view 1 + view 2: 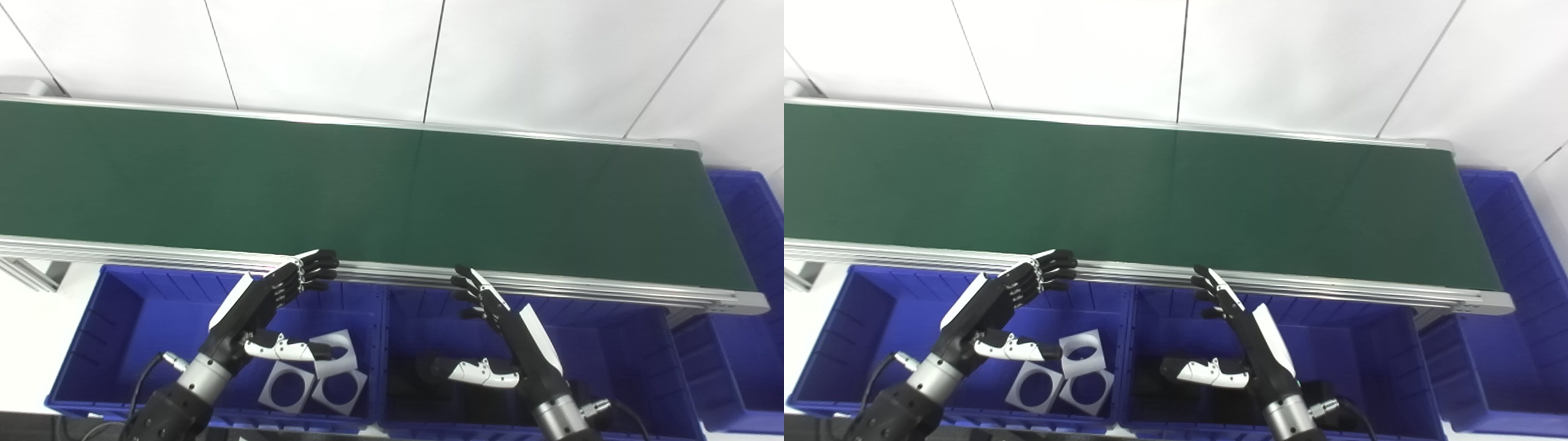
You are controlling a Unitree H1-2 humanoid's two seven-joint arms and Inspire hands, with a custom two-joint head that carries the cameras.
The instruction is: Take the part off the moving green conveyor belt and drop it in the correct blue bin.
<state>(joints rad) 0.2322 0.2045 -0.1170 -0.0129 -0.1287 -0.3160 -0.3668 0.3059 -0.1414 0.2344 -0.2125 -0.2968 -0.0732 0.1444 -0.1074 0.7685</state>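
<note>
Over bins | left hand (263, 306) spread; right hand (508, 331) spread | belt (392, 196) near edge beside fingertips

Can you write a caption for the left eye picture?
Both open hands, left and right, wait over blue bins beside a bare green conveyor belt.

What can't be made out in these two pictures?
- Dark parts in the right bin: the right hand covers them and they are too dim to identify, in both views.
- White square plates in the left bin: the left hand overlaps one, so its full outline is hidden.
- Conveyor belt: its left end is cut off by the picture edge.
- Far-right bin: partly cut off, contents unseen.
</note>
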